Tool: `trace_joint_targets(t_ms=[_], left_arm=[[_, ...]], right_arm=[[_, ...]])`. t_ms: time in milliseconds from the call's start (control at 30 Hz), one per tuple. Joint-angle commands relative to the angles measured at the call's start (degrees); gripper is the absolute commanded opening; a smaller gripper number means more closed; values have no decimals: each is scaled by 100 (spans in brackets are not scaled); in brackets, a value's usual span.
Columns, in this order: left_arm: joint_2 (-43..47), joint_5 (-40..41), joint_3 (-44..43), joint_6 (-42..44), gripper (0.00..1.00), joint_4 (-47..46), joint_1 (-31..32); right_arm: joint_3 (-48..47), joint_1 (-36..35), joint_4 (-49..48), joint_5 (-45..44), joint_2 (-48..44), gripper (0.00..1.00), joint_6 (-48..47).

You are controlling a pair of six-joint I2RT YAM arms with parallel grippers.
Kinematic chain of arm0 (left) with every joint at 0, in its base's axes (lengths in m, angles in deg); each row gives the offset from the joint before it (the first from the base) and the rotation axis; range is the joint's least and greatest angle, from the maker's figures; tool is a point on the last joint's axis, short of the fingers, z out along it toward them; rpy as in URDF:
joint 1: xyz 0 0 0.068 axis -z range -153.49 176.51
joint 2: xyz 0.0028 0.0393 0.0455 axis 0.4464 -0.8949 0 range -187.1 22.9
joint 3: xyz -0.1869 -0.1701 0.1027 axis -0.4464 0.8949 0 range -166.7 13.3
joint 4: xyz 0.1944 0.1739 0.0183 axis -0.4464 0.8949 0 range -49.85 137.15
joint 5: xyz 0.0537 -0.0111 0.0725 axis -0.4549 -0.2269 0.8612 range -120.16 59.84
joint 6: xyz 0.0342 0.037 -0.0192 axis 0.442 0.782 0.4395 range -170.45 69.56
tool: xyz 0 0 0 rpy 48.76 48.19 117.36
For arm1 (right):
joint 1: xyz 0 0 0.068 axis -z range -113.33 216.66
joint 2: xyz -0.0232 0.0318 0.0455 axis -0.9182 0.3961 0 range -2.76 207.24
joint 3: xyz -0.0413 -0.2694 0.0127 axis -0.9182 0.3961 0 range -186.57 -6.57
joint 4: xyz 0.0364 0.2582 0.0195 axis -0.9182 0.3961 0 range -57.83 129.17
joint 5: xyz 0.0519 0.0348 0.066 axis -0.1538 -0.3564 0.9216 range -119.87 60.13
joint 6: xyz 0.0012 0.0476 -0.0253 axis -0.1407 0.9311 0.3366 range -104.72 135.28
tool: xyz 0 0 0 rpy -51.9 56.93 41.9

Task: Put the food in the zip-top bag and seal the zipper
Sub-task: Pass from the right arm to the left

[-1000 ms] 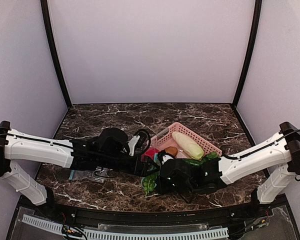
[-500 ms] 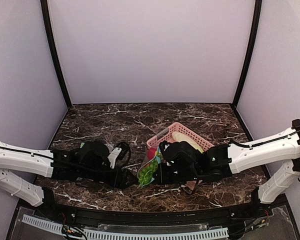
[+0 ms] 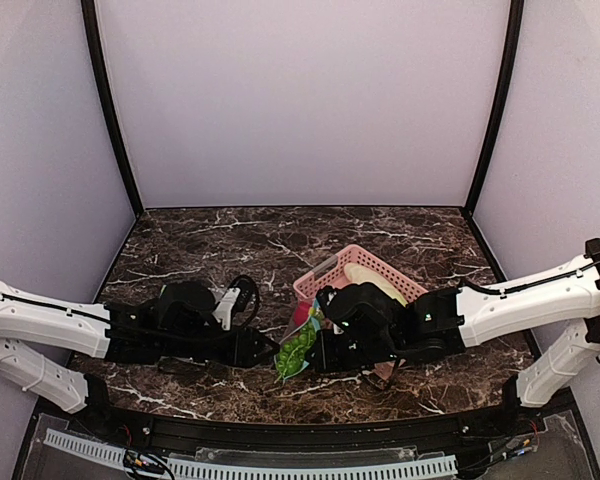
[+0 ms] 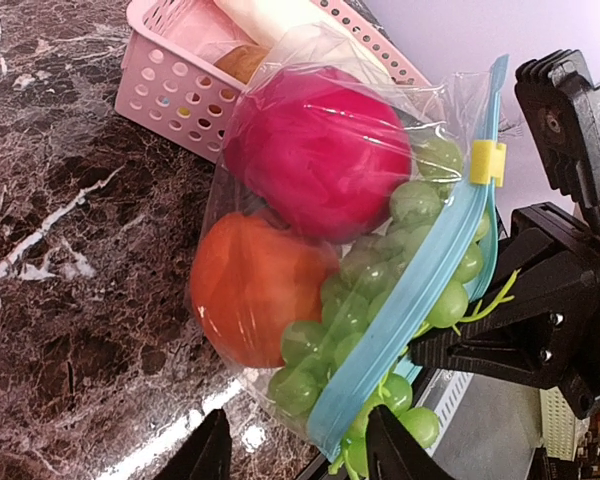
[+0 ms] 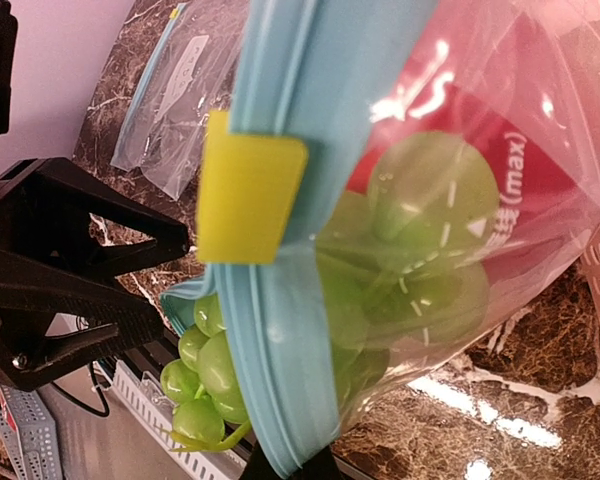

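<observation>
A dark marble-patterned desk veined with white fills the floor of a booth with plain lilac walls and black corner posts. At the left, a second clear bag lies flat on the desk.

The left tool reaches in low from the left. Its fingers are about half open and grip nothing, and they stop just short of the zip-top bag, which hangs between the two arms near the front edge.

Inside the bag a red fruit sits above an orange fruit, with the grape bunch packed beside them. The light blue zipper runs down one side and carries a yellow slider. Several grapes poke out past the strip, so the mouth is not closed there.

The right tool comes in from the right, pressed together on the zipper edge and holding the bag up off the desk.

Behind it stands a pink basket with a pale long vegetable inside.
</observation>
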Motion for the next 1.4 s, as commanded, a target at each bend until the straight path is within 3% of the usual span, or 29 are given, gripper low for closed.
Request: trace_joint_targets(t_ms=[0,133,267,567,667,700,833,933,1167,1367], left_arm=[[-247,-73,-47,-62,46,-232,15],[-439,-95,-155,-44,39,-147,15],[-500,-89,-201,1,24,-98,15],[-655,-345,-276,120,14,-272,15],[-679,-503,-307,34,2,-351,16],[-675,-529,-324,-13,1,-354,16],[-626,-626,-373,-444,1,-270,16],[-597,-680,-362,-816,1,-302,11],[-581,-814,-356,-1114,1,-529,6],[-641,-897,-355,-1180,1,-593,7]], right_arm=[[-157,35,-162,64,-92,0,6],[-134,37,-196,94,-99,0,14],[-115,38,-210,120,-100,0,41],[-123,34,-208,214,-141,0,74],[-118,45,-220,264,-187,0,-16],[-93,35,-267,313,-228,5,-114],[344,-8,-900,629,-572,56,-748],[603,-60,-1036,813,-815,74,-1062],[503,-200,-693,675,-473,84,-1089],[298,-272,-597,288,65,85,-651]])
